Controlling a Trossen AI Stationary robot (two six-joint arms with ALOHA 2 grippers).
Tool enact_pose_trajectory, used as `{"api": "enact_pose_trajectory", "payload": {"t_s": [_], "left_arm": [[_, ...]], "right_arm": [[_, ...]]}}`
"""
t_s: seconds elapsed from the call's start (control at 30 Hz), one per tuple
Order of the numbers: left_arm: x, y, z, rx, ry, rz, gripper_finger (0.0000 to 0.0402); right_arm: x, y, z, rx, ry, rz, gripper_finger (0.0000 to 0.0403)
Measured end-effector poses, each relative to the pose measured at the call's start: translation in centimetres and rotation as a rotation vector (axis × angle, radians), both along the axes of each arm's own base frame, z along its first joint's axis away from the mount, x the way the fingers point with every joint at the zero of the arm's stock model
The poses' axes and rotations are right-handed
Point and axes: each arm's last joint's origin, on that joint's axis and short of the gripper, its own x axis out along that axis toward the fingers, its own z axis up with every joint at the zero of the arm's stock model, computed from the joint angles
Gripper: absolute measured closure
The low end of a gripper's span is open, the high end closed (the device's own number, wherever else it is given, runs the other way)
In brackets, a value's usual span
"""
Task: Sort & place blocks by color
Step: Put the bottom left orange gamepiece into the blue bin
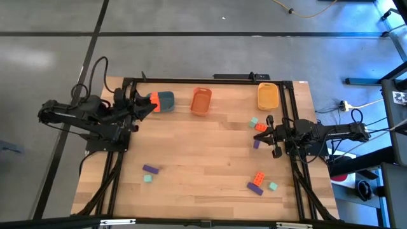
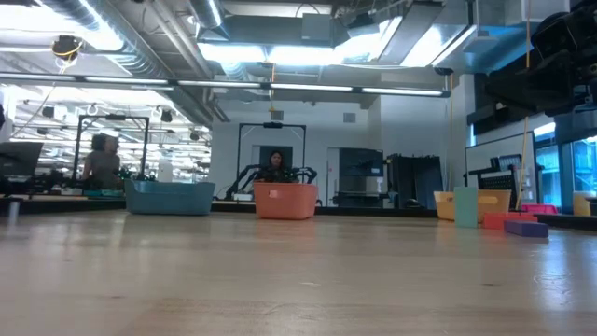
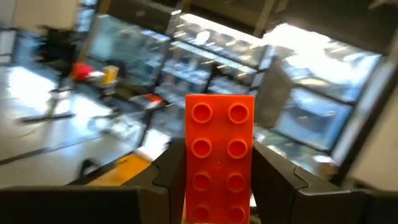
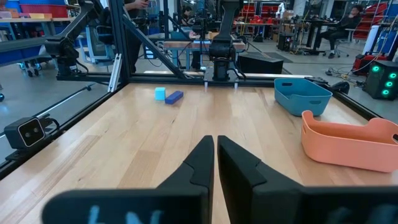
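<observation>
The left gripper pinches an orange-red brick beside the blue-grey tray, short of the orange tray. The right gripper waits pressed together at the table's right side. Most blocks lie loose: a purple brick, mint-green cube and others, so sorting seems barely started.

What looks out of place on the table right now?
Nothing spilled or damaged. The three trays sit in a row at the far edge. Loose blocks lie scattered, unsorted. The left gripper holds an orange-red brick beside the blue-grey tray, not the orange one. The right gripper is shut, empty.
</observation>
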Motion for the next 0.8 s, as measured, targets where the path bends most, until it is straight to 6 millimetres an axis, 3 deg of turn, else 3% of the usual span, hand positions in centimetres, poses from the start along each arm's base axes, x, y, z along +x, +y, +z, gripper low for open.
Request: {"api": "enact_pose_trajectory", "payload": {"t_s": [0.2, 0.37, 0.53, 0.8], "left_arm": [[0.4, 1.4, 0.0, -0.015, 0.131, 0.177, 0.0272], [0.7, 3.1, -0.2, -0.077, 0.362, 0.258, 0.0272], [0.6, 4.8, -1.7, -0.196, 0.557, 0.336, 0.0272], [1.8, 7.5, -4.1, -0.399, 0.719, 0.411, 0.0272]], "right_arm": [[0.0, 0.0, 0.0, 0.0, 0.0, 0.0, 0.0377], [0.0, 0.0, 0.0, 0.0, 0.0, 0.0, 0.0377], [0.0, 0.0, 0.0, 0.0, 0.0, 0.0, 0.0377], [0.0, 0.0, 0.0, 0.0, 0.0, 0.0, 0.0377]]}}
